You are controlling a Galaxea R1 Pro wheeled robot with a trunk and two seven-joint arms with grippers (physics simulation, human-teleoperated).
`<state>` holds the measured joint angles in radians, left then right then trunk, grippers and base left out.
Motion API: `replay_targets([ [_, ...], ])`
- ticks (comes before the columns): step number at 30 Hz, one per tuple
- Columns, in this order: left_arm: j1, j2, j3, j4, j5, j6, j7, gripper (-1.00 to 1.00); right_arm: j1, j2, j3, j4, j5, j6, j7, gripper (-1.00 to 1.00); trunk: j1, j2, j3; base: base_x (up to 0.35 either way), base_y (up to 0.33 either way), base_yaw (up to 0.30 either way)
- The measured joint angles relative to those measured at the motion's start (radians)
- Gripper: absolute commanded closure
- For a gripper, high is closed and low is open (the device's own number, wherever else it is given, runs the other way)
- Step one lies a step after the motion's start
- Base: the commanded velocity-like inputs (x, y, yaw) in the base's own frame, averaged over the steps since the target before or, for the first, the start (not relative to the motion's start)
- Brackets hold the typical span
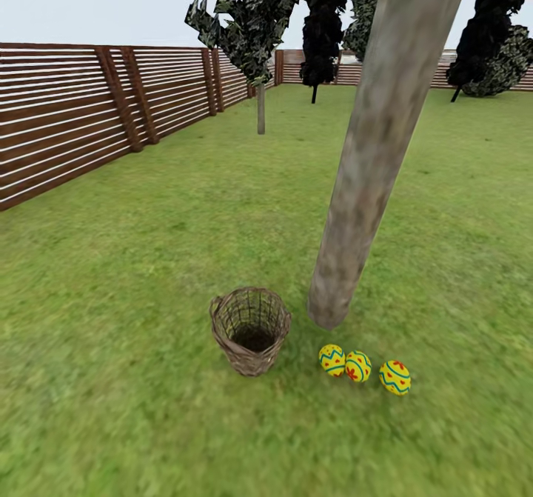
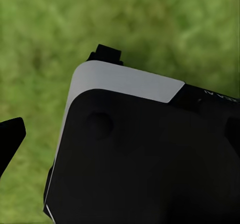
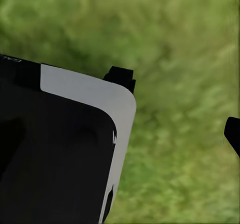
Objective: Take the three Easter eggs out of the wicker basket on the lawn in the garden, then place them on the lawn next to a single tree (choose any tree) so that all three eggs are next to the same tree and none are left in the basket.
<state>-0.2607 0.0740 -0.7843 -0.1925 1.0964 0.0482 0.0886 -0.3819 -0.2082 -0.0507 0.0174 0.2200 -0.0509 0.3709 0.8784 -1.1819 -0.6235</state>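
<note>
Now, Easter eggs: three yellow eggs with red and blue markings lie in a short row on the grass, the left egg [image 1: 332,359] and the middle egg [image 1: 358,366] touching or nearly so, the right egg [image 1: 394,377] a little apart from them.
Eggs and tree: the row sits just beside the foot of the tree [image 1: 370,164], on the side nearer the camera.
Tree: thick, pale grey-tan mottled trunk, leaning, rising out of the top of the head view.
Wicker basket: the wicker basket [image 1: 250,329] stands upright on the grass just left of the trunk's foot and near the eggs; its inside looks dark, and no egg can be seen in it.
Lawn: the lawn [image 1: 148,260] spreads flat and green all around.
Surroundings: a brown slatted fence [image 1: 74,127] runs along the left and the far side, with dark trees [image 1: 326,23] before it.
Left pincer: the left wrist view has a black and white housing [image 2: 140,154] over blurred grass with a dark finger tip at the edge; apart or together cannot be told.
Right pincer: the right wrist view has a like housing [image 3: 60,149] over grass; likewise cannot be told.
</note>
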Motion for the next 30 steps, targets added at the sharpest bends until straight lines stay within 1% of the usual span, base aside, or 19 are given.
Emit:
replay_targets([
  [5,0.0,0.0,0.0,0.0,0.0,0.0,0.0,-1.0,0.013,0.0,0.0,0.001,0.001,-0.016,0.0,-1.0,0.0,0.0,0.008,0.0,0.0,0.0],
  [30,0.0,0.0,0.0,0.0,0.0,0.0,0.0,-1.0,0.015,0.0,-0.001,0.001,0.001,-0.019,0.0,-1.0,0.0,0.0,0.048,0.0,0.0,0.0],
])
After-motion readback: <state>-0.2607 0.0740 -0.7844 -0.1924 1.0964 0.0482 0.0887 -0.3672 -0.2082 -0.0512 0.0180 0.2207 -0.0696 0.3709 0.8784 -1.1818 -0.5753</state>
